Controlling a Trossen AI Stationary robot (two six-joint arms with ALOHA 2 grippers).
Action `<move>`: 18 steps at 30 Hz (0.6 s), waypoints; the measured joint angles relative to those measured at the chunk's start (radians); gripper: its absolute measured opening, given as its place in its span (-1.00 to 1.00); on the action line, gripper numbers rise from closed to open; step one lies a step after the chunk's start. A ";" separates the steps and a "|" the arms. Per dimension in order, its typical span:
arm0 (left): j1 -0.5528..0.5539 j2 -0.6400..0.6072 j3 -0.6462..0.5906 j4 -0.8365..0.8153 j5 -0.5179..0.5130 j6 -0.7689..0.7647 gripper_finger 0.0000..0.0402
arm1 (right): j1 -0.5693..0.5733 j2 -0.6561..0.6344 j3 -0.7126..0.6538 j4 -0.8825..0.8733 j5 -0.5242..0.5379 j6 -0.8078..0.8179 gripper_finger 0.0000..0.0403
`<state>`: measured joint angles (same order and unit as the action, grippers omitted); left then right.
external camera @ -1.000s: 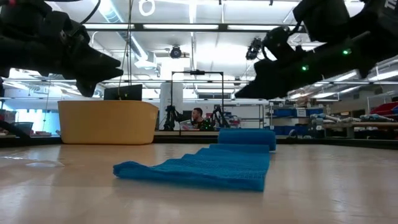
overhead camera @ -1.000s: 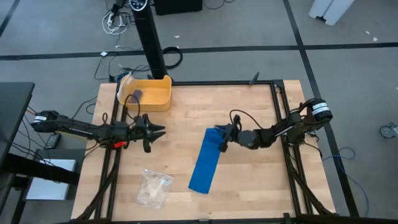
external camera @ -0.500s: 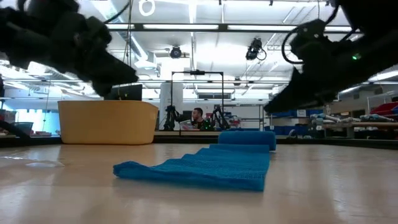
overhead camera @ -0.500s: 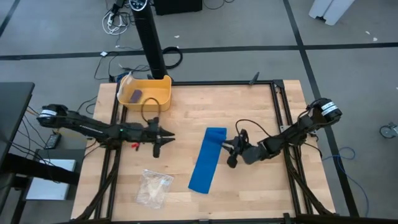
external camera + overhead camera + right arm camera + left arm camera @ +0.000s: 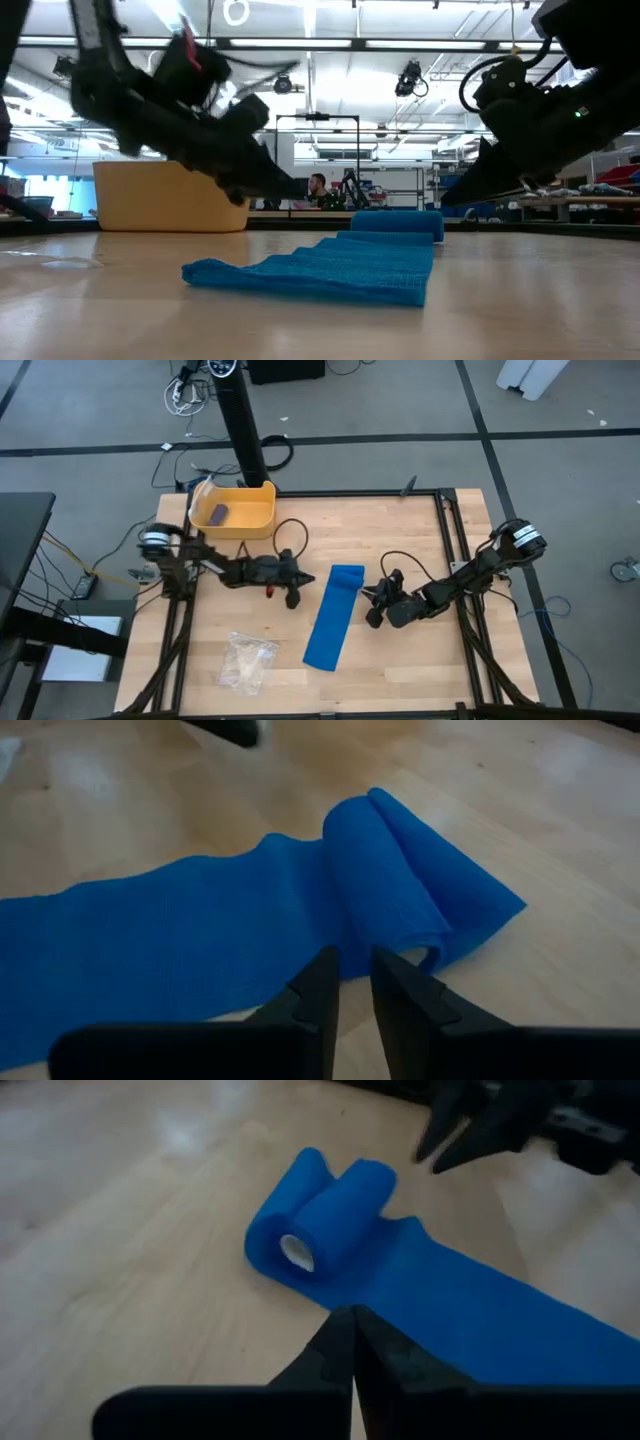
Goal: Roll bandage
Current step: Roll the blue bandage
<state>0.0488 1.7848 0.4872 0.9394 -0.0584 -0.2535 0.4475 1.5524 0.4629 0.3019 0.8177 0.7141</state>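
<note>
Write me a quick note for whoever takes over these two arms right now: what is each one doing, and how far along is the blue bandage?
Left end effector: shut, empty, just left of the bandage.
Right end effector: slightly open, empty, just right of it.
Done: only the far end is rolled; the roll is short.
Left: the rest lies flat on the table and needs rolling.

The bright blue bandage is soft, matt woven cloth with a ribbed weave, lying on the smooth, faintly glossy pale wooden worktop.
</note>
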 joint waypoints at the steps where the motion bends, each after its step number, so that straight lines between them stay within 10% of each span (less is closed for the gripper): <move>1: 0.013 0.036 0.008 0.033 0.018 -0.013 -0.95 | -0.003 0.000 0.000 -0.003 0.000 0.000 -0.73; 9: 0.054 0.233 0.136 0.135 0.248 -0.099 -0.87 | -0.026 0.000 0.000 -0.025 0.000 0.000 -0.86; 18: 0.055 0.273 0.195 0.139 0.200 -0.125 -0.51 | -0.025 0.000 -0.001 -0.053 -0.035 0.047 -0.80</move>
<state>0.1040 2.0581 0.6819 1.0782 0.1413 -0.3782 0.4229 1.5524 0.4622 0.2490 0.7822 0.7609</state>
